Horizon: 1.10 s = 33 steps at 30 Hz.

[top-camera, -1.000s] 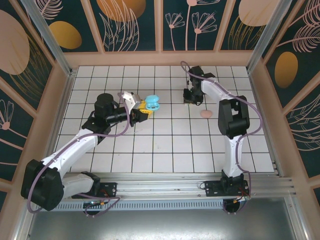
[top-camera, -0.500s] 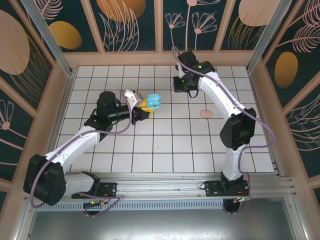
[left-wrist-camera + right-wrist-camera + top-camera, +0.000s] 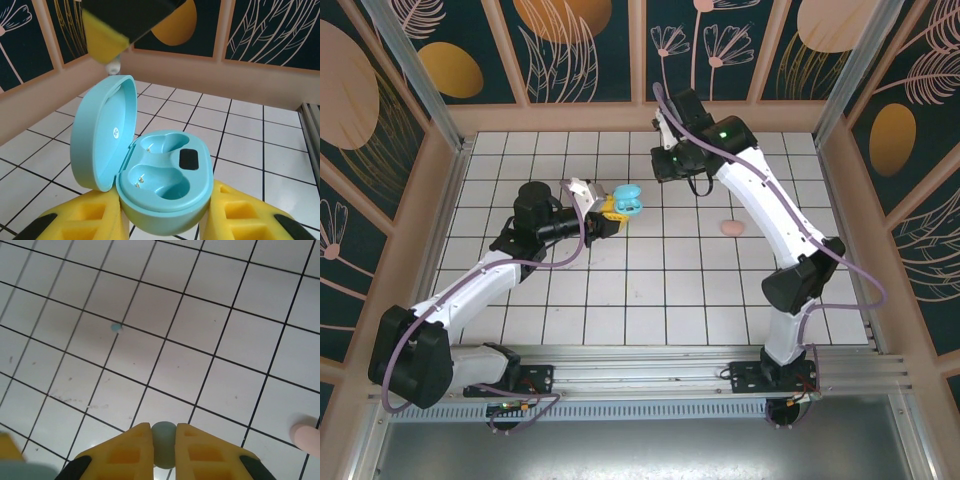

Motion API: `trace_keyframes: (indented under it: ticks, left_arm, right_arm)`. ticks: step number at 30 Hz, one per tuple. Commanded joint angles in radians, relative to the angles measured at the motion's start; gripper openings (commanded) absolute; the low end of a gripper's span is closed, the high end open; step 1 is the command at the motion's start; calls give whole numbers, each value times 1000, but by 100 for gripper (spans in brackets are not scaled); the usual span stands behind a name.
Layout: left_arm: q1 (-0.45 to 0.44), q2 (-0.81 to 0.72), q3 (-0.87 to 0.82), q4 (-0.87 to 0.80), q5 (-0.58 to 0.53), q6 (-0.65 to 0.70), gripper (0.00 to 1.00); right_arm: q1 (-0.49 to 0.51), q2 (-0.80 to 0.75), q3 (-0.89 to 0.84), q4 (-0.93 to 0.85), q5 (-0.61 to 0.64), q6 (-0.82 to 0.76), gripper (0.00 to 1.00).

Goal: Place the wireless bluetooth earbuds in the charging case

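Underneath it all, a white tiled worktop [image 3: 650, 290] with black grid lines, walled in by patterned panels.

Reaching from the near-left corner toward the middle, the left arm [image 3: 470, 290], ending in the left pincer [image 3: 608, 210], clamped tight on a teal charging case [image 3: 628, 201]. Arching from the near-right base up to the far middle, the right arm [image 3: 770, 220], ending in the right pincer [image 3: 663, 165], raised just far-right of the case and closed on a bud.

Seen from the left wrist: yellow fingers [image 3: 90, 220] pressed against both sides of the case base, lid [image 3: 102, 132] swung open and standing on the left, two empty wells [image 3: 160, 165] inside, a dark patch beside the far one.

Lying on the tiles right of middle, well apart from both pincers, a pink oval piece [image 3: 731, 227].

Seen from the right wrist: a pale teal earbud [image 3: 163, 440] pinched between the yellow fingertips, above the tiles.

Smallest of all, a second teal earbud [image 3: 116, 328], loose on the worktop, resting on a grid line.
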Motion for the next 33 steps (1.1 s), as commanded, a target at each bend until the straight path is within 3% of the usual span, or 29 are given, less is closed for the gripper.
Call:
trace_keyframes:
  ticks: [1,9,33]
  left_arm:
    - [-3,7,22,41,5,3,20]
    - [-3,12,31,43,14,-1,20]
    - [-3,48,68,44,46,-27,20]
  right_arm:
    - [51,-47,49,-41,32,-26,12]
    - [127,-68,39,-2,16,-87,11]
    - [140,-169,-192,103,-67,-186,11]
